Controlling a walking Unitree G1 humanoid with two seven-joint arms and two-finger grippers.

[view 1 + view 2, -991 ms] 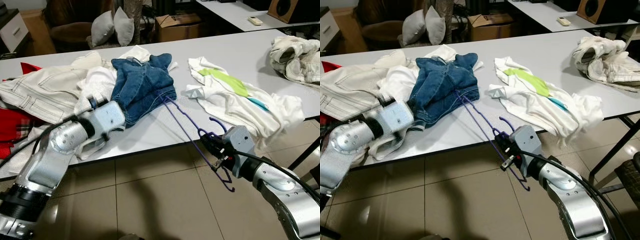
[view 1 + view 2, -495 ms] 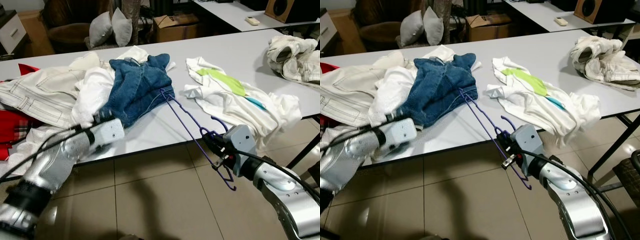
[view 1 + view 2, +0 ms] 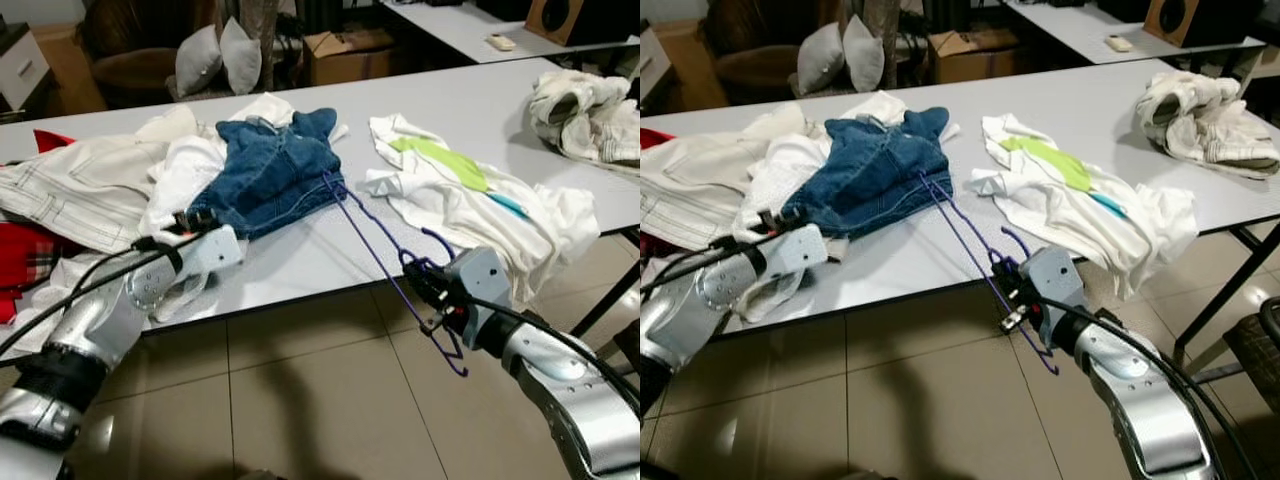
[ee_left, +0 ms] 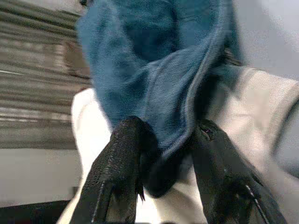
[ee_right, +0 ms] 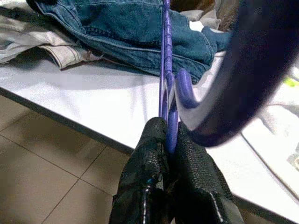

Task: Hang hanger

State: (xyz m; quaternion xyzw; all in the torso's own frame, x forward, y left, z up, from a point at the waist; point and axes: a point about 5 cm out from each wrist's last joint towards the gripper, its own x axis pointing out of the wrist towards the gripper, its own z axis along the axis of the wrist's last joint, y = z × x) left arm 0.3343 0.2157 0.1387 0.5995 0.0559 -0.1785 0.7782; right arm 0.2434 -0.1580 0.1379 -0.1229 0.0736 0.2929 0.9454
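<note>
So the right gripper is clamped tight on the purple hanger just off the table edge, one corner hanging over the floor, while the far end sits tucked into the jeans on the table. Left gripper has its fingers open around the jeans' hem, beside the white clothes pile.

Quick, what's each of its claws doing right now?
Left gripper: fingers open around the edge of the jeans.
Right gripper: fingers shut on the purple hanger.
</note>
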